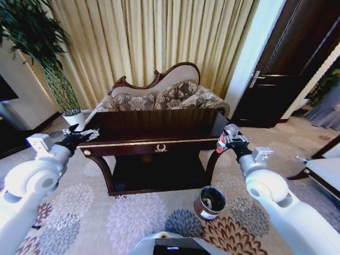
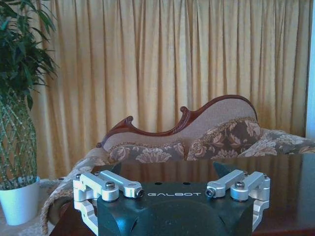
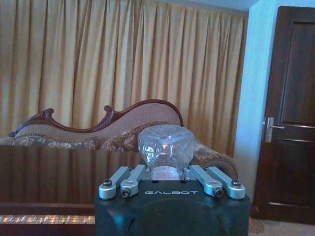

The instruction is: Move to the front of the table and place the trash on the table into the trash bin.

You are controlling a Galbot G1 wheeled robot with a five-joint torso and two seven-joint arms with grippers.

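Note:
The dark-brown table (image 1: 154, 125) with its gold wreath emblem stands right in front of me. At its right front corner my right gripper (image 1: 232, 137) is shut on the trash, a clear plastic bottle (image 1: 222, 142) with a red label. In the right wrist view the bottle's clear base (image 3: 166, 145) sticks out from the right gripper (image 3: 166, 169). My left gripper (image 1: 79, 134) hovers open and empty at the table's left front corner, as the left wrist view shows it (image 2: 170, 174) over the tabletop (image 2: 290, 196). The brown-copper trash bin (image 1: 209, 203) stands on the carpet, below and in front of the right gripper.
A patterned sofa (image 1: 159, 95) sits behind the table before yellow curtains. A potted plant in a white pot (image 1: 74, 118) stands at the far left. There is a dark door (image 1: 287, 69) at the right and a chair edge (image 1: 324, 170) near my right arm.

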